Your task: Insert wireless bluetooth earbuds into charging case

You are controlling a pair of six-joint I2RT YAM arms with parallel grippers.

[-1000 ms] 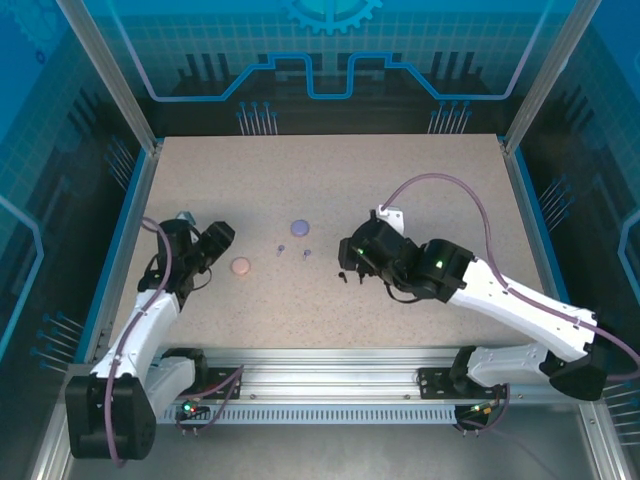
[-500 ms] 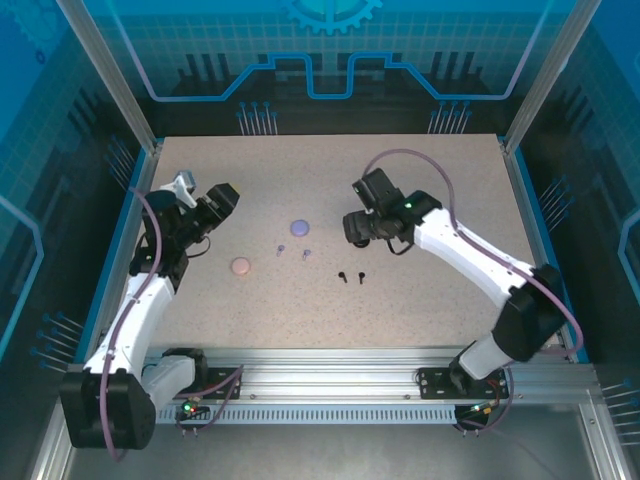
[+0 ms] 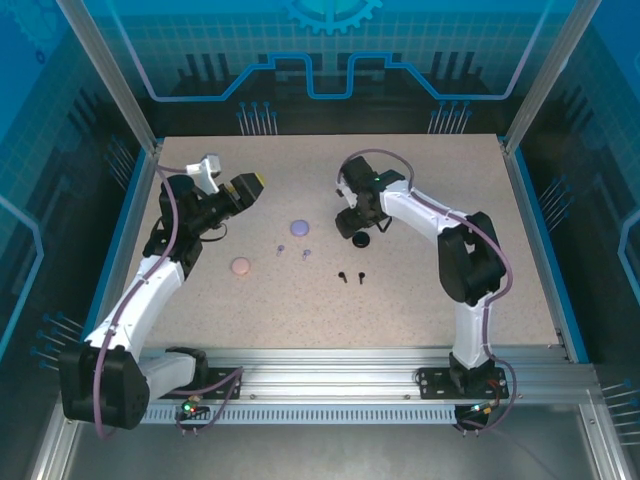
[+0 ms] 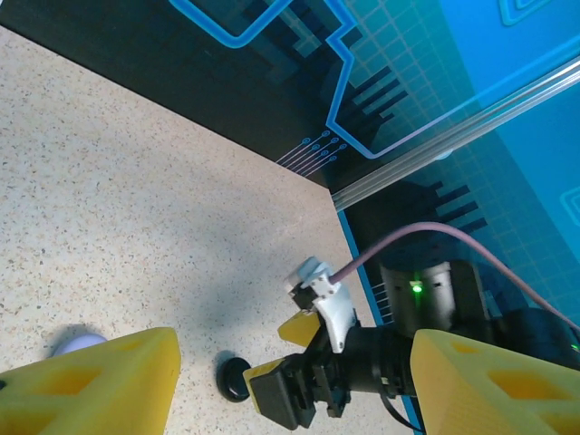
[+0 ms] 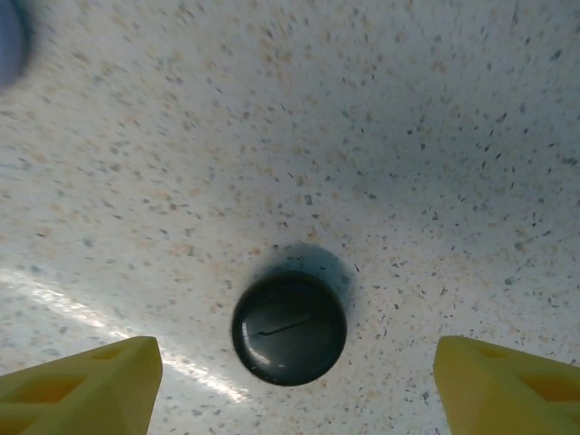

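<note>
From my console the black pair of earbuds (image 3: 343,276) lies loose on the speckled table (image 3: 420,320), the two buds just beside each other, a little right of centre and nearer the arm bases than anything else. The lavender pair (image 3: 282,247) sits to their left and slightly farther back, its two buds apart from one another, just on the near side of the lavender case (image 3: 299,227). The pink case (image 3: 240,266) lies farther left again, alone. I cannot pick out any pink buds at this scale. The black case (image 3: 360,241) rests flat and closed on the table just behind the black buds, apart from them. My right gripper (image 5: 290,391) hangs directly over that case. On its wrist camera the round dark lid sits between and ahead of the two yellow fingertips (image 5: 77,385), which stand wide apart and touch nothing, so that hand is released and empty. My left gripper (image 3: 250,186) is raised over the left rear part of the table, pointing across toward the right arm, well apart from every case and bud. On its own camera the fingers are spread with nothing between them, so it is released too.
</note>
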